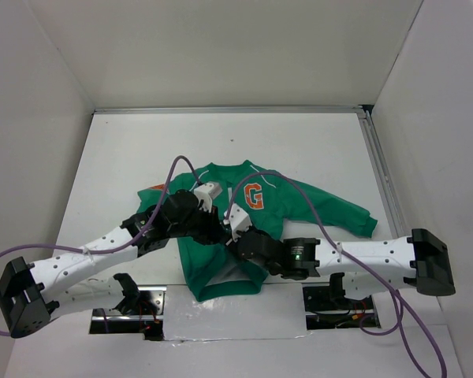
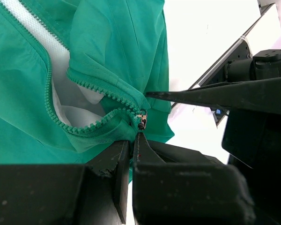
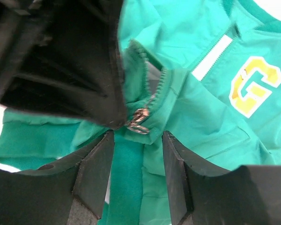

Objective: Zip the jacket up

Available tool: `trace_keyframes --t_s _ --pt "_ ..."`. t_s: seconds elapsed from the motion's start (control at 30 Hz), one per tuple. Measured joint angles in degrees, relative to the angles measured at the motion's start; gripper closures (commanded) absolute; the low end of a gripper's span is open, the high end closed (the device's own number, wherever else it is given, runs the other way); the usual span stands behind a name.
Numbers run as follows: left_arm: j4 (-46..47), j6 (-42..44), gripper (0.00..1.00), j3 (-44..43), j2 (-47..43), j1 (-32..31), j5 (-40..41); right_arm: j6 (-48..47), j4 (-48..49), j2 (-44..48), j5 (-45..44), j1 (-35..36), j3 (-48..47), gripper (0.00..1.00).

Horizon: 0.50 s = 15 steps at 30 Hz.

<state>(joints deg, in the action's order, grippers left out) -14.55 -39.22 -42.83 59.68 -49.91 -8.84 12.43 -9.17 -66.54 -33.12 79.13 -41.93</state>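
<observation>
The green jacket (image 1: 299, 206) lies face up mid-table, its orange G (image 1: 254, 195) showing and its zip open above a low slider. In the left wrist view the silver zip slider (image 2: 142, 119) sits at the bottom of the parted teeth, with grey lining above it. My left gripper (image 2: 132, 143) is shut on jacket fabric just below the slider; it also shows in the top view (image 1: 218, 228). My right gripper (image 3: 138, 136) is open, its fingers astride the hem fabric right under the zip pull (image 3: 140, 123). The right gripper also shows in the top view (image 1: 239, 235).
Both arms cross over the jacket's lower half, and the left gripper's black body (image 3: 79, 61) crowds the right wrist view. Purple cables (image 1: 315, 216) arch over the jacket. A metal rail (image 1: 378, 173) runs along the right side. White walls enclose the table.
</observation>
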Motion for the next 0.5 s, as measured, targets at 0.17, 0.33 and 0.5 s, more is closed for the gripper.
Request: trace_keyframes --t_s 0.17,0.33,0.5 --pt "1.20 1.60 1.00 0.52 0.22 0.00 -0.04 -3.61 0.61 5.53 8.37 -0.70 1.16 0.45" --pt "4.22 4.92 1.00 2.69 0.20 0.00 -1.09 -5.73 2.03 10.58 16.06 -5.31 2.60 0.45" --pt "6.40 8.02 1.00 3.58 0.20 0.00 -2.91 -8.17 2.69 11.19 26.60 -10.14 3.08 0.45"
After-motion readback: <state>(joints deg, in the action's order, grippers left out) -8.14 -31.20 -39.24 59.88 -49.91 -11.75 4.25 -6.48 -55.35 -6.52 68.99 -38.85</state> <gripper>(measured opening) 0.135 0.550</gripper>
